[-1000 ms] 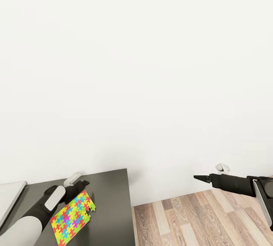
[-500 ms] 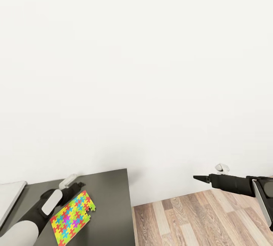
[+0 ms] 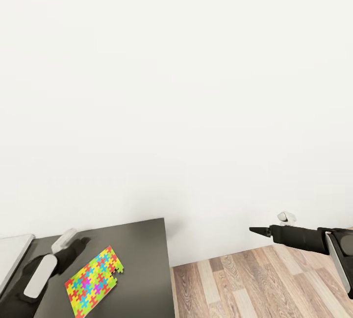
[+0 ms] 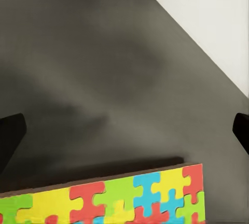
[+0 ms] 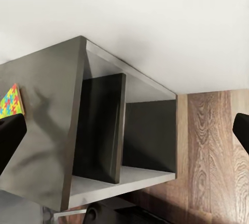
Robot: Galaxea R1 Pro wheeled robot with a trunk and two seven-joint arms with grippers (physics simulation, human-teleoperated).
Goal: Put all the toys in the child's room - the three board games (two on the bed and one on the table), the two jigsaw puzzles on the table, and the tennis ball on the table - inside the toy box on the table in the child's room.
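The jigsaw puzzle [image 3: 93,280] is lying flat on the dark cabinet top [image 3: 142,249], partly cut off in the left wrist view, while the left gripper [image 3: 73,242] is hovering beside it with jaws spread and the right gripper [image 3: 260,230] is likewise gaping over the floor [image 3: 255,283].

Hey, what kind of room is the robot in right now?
Likely a home room, perhaps a child's: a colourful jigsaw puzzle box lies on a dark grey cabinet, against a plain white wall, over wood-plank floor.
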